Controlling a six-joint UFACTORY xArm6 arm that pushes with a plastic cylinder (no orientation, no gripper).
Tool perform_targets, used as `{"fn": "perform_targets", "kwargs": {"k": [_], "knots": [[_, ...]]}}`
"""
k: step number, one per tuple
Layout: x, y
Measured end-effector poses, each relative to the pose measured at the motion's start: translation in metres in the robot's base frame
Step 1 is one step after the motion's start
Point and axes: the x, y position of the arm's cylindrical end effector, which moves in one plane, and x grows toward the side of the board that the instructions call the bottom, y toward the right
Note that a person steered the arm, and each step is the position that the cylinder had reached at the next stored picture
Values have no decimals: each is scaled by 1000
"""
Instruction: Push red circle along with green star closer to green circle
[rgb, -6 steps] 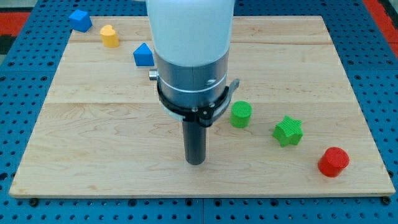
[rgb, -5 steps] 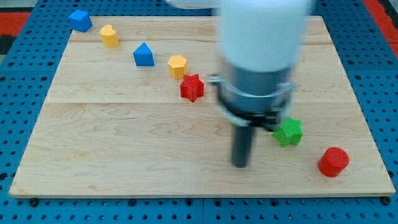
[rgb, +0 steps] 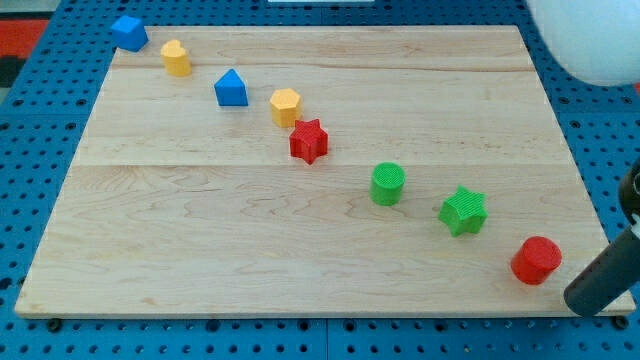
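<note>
The red circle (rgb: 536, 260) sits near the board's bottom right corner. The green star (rgb: 463, 211) lies up and to the left of it. The green circle (rgb: 388, 184) lies further up and left, near the board's middle. The three form a diagonal line, each apart from the others. My dark rod enters from the view's right edge, and my tip (rgb: 580, 301) is just below and right of the red circle, at the board's bottom right edge, not touching it.
A red star (rgb: 309, 141), a yellow hexagon block (rgb: 285, 106), a blue block (rgb: 231, 88), a yellow block (rgb: 176, 58) and a blue block (rgb: 129, 32) continue the diagonal toward the top left. The wooden board (rgb: 200, 230) rests on a blue pegboard.
My arm has swept from the board's middle to the view's right; my tip now sits beside the red circle. The blocks have not moved.
</note>
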Motion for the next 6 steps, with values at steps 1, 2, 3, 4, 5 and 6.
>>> {"fn": "perform_targets", "kwargs": {"k": [1, 2, 3, 4, 5, 6], "knots": [[-1, 7], [-9, -1], [-31, 1], [-42, -31], [-42, -44], [-34, -42]]}}
